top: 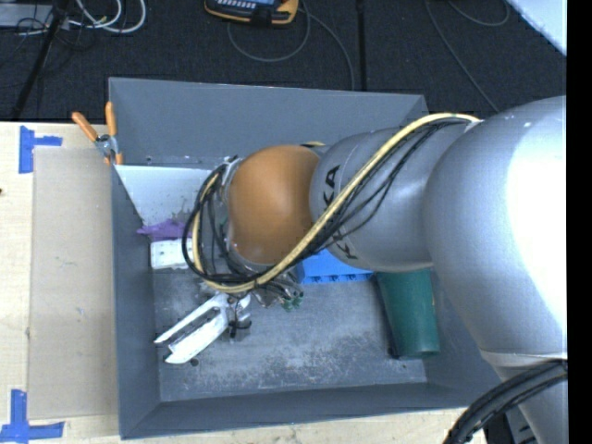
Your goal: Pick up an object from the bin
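1. Dark carpeted floor is seen behind the bin, with loose cables and a yellow-rimmed control unit laid on it.
2. 1 grey metal bin is viewed from above, and its floor is dusted with pale specks.
3. The arm is seen reaching in from the right, so that much of the bin's middle and right side is covered by it.
4. Wrist cables, black and yellow, are looped along the arm and around its end.
5. An orange domed cover is fixed at the wrist, above the middle of the bin.
6. The tool is found just below that cover, low over the bin floor and left of centre. Its fingers are seen standing apart, though part of it is hidden by the cover and the cables.
7. The tool's 2 long white fingers are held slantwise over the floor in the bin's lower left part. Their upper right ends are joined to the tool, and their lower left ends are its tips.
8. 1 small white block is set by the left wall, with a purple scrap just above it; both are apart from the tool.
9. 1 flat blue piece is partly hidden under the arm, to the right of the tool.
10. 1 dark green cylinder is laid near the right wall, partly under the arm and well apart from the tool.
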Robot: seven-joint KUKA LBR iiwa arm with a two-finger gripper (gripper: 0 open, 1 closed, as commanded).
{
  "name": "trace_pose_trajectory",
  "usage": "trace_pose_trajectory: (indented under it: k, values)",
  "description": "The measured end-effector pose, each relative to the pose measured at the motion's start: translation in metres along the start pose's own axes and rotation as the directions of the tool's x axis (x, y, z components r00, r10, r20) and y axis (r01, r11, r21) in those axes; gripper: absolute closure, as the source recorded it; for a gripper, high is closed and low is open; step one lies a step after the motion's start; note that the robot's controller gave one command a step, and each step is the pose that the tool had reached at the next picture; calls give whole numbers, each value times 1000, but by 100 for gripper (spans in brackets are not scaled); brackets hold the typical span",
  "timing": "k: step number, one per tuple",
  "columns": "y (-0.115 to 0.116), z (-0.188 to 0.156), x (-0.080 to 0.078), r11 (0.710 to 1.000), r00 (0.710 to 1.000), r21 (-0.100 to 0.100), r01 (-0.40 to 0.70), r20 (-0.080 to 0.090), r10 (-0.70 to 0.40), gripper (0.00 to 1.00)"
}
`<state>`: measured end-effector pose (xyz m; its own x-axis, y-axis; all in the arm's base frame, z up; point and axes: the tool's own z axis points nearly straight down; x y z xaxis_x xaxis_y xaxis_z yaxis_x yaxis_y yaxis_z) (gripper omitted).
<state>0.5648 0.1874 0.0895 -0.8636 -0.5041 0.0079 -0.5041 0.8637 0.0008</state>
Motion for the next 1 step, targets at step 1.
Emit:
trace_pose_trajectory:
  k: [1]
  values:
    - [0, -13, -2, 1000, 1000, 2, 0, 8, 0, 100]
